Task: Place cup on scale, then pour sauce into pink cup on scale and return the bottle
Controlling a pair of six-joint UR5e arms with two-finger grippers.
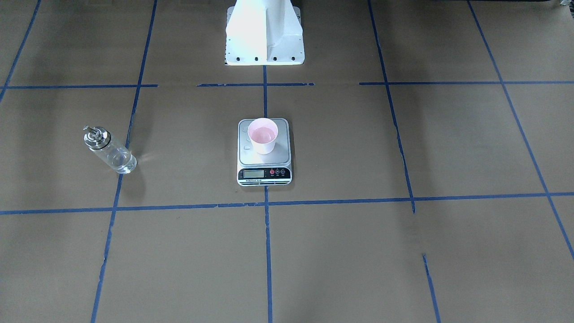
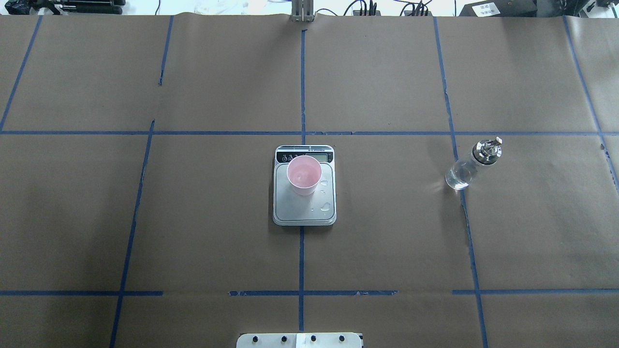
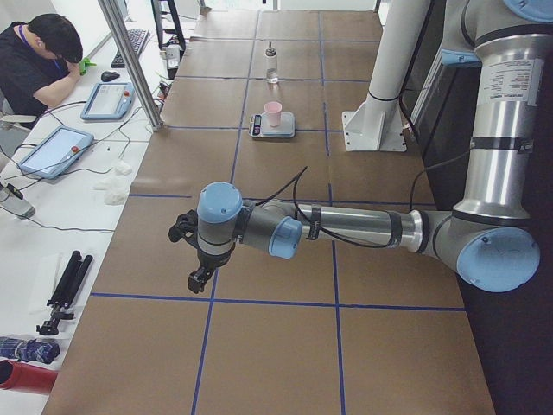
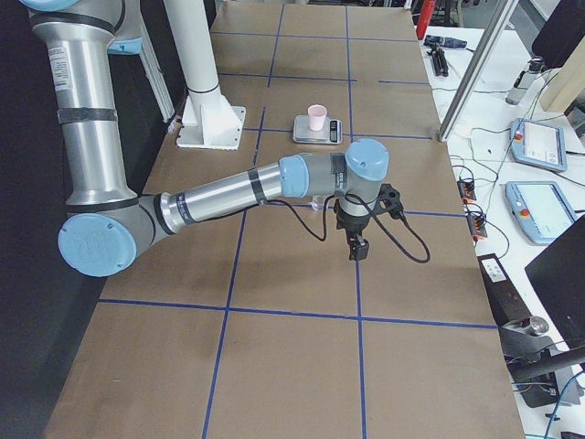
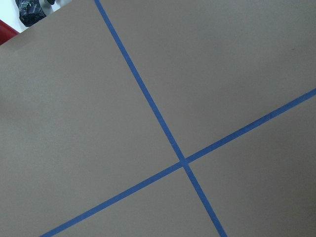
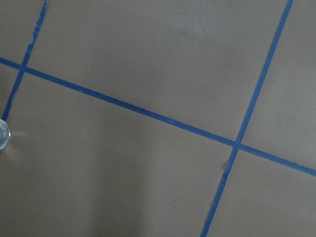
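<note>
The pink cup [image 1: 263, 135] stands upright on the silver scale [image 1: 281, 155] at the table's middle, with clear liquid showing inside it. The cup [image 2: 303, 175] and scale [image 2: 300, 212] also show in the overhead view, with wet drops on the platform. The glass bottle [image 2: 471, 164] stands upright on the paper on my right side, apart from the scale, with a little clear sauce at its bottom. My left gripper [image 3: 200, 278] and right gripper [image 4: 357, 249] hang over bare paper far from these; they show only in the side views, and both are open.
Brown paper with blue tape lines [image 2: 302, 96] covers the table. The white robot base [image 1: 264, 40] stands behind the scale. An operator [image 3: 39, 60] sits at a side bench with tablets [image 3: 54, 151] and cables. The bottle's rim [image 6: 2, 134] shows at the right wrist view's left edge.
</note>
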